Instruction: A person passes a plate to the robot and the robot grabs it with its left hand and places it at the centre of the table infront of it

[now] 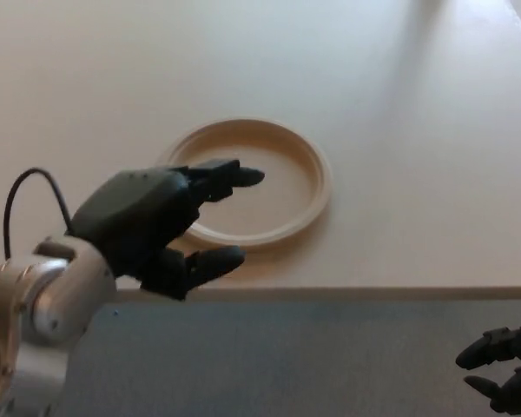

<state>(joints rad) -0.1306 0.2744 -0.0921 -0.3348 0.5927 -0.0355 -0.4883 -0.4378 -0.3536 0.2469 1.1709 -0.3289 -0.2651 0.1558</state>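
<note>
A round beige plate (282,187) with a raised rim lies flat on the pale table (373,95), near its front edge. My left hand (161,226) hovers over the plate's left side and the table edge, raised toward the camera, open with thumb and fingers spread and nothing in it. It hides part of the plate's left rim. My right hand (502,367) shows at the bottom right corner, low over the floor, fingers loosely curled apart and holding nothing.
The table's front edge (373,291) runs across the picture below the plate. Grey-blue floor (330,356) fills the bottom strip. A black cable (22,187) loops from my left forearm.
</note>
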